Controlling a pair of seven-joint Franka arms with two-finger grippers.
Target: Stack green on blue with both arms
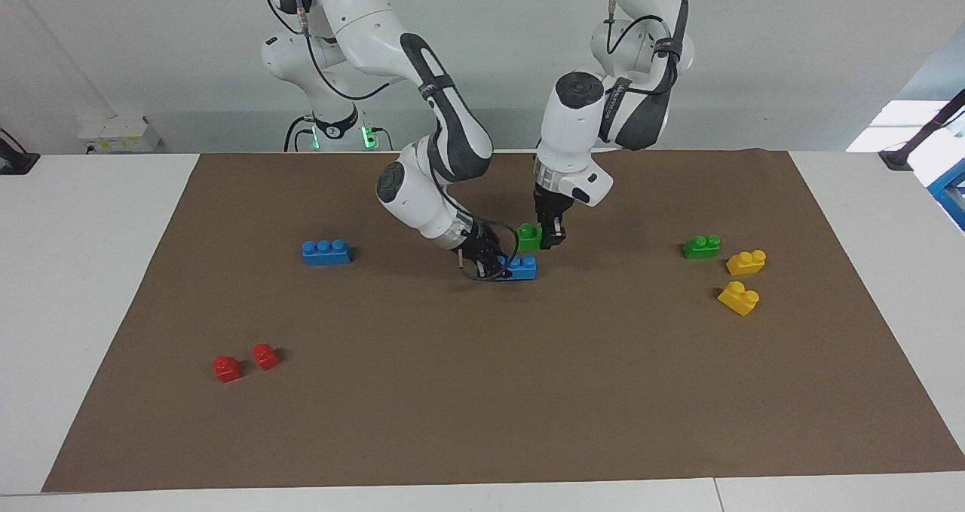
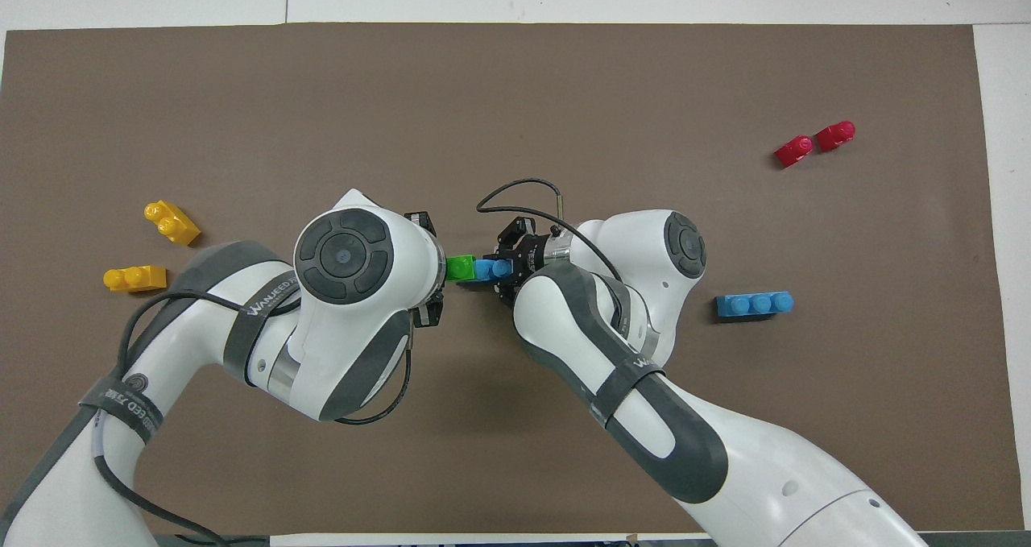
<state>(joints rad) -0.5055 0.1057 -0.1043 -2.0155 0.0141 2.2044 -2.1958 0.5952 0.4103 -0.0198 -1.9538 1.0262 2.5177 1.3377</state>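
Near the mat's middle, my right gripper is shut on one end of a blue three-stud brick, which sits low at the mat. My left gripper points down and is shut on a green brick, held just above the blue brick's end toward the left arm. From overhead, the green brick sits edge to edge with the blue brick, and the right gripper clasps the blue one. The left wrist hides the left gripper there. Whether the two bricks touch I cannot tell.
A second blue brick lies toward the right arm's end. Another green brick and two yellow bricks lie toward the left arm's end. Two small red bricks lie far from the robots. A brown mat covers the table.
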